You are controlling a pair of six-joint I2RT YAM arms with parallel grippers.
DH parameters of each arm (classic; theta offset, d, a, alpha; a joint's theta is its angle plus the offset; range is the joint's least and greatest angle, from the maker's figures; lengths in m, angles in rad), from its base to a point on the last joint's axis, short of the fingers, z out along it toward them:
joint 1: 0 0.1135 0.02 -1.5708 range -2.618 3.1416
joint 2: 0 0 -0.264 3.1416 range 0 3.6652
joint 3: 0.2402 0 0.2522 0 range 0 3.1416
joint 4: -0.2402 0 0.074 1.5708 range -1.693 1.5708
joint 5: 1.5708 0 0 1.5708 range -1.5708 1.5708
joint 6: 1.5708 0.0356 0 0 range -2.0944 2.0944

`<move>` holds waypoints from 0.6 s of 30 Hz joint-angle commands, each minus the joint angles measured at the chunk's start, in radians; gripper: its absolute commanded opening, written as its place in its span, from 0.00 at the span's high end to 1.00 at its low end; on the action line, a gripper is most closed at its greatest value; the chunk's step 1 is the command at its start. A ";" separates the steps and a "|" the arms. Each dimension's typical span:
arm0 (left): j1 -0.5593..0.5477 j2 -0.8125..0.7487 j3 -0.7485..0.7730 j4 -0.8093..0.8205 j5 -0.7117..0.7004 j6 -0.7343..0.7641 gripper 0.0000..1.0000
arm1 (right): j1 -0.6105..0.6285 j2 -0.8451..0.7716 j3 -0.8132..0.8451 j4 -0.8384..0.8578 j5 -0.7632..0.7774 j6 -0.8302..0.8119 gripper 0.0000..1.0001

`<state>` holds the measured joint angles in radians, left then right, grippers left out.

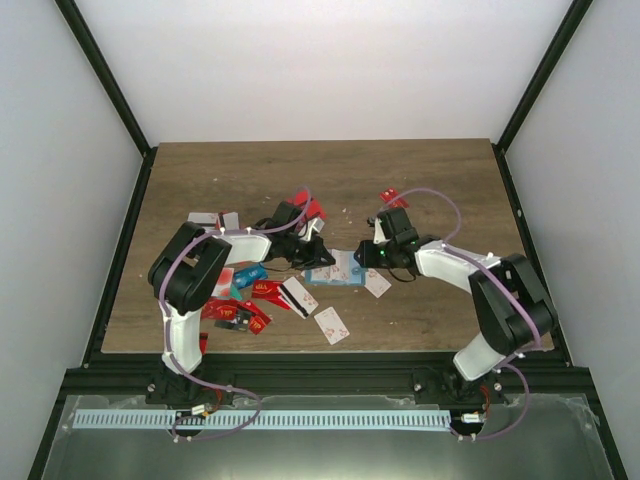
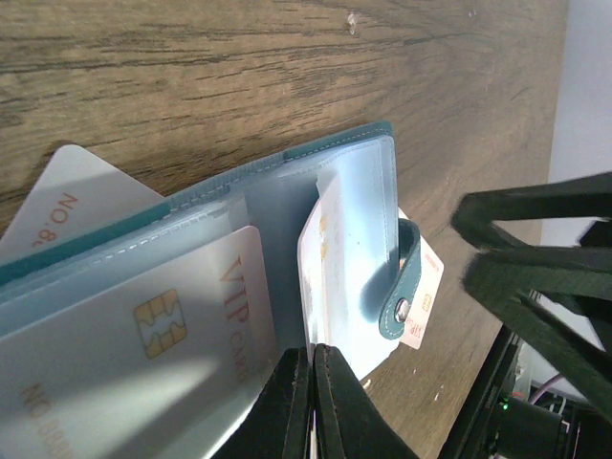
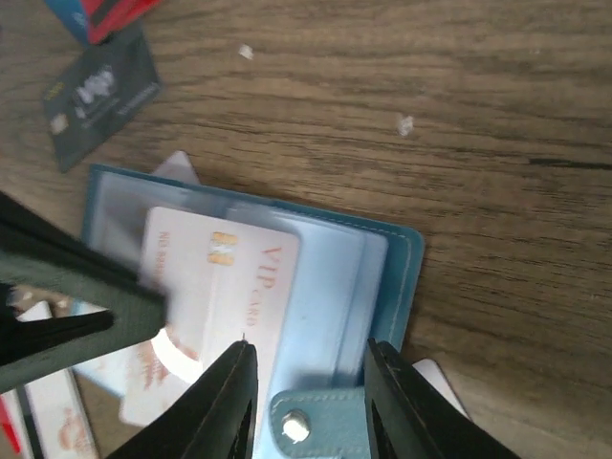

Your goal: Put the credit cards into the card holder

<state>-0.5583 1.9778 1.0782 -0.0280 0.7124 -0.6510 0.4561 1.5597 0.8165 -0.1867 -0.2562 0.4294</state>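
Note:
The teal card holder (image 1: 338,270) lies open mid-table, its light blue pockets (image 2: 359,201) up. A white VIP card (image 2: 172,325) sits in one pocket and also shows in the right wrist view (image 3: 225,273). My left gripper (image 2: 312,397) is shut on the edge of a white credit card (image 2: 330,277) that stands against the inner pocket. My right gripper (image 3: 311,382) is open, its jaws either side of the holder's snap strap (image 3: 316,426) at the holder's (image 3: 402,268) right end. Loose red and white credit cards (image 1: 255,295) lie to the left.
White cards (image 1: 332,324) lie near the front edge. Red cards (image 1: 305,208) lie behind the left gripper (image 1: 318,254), and one red card (image 1: 393,196) behind the right gripper (image 1: 368,258). A dark card (image 3: 100,96) lies beyond the holder. More white cards (image 2: 426,296) stick out under it.

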 commanded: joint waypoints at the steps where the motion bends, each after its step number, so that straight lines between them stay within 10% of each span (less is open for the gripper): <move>1: -0.012 0.029 -0.011 -0.017 -0.023 0.013 0.96 | -0.007 0.082 0.024 0.014 0.008 -0.021 0.67; 18: -0.028 0.050 -0.005 0.014 -0.030 -0.020 0.96 | -0.007 0.118 0.001 0.075 -0.167 0.000 0.67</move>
<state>-0.5629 1.9942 1.0782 -0.0128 0.7086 -0.6556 0.4469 1.6623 0.8200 -0.1345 -0.3546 0.4244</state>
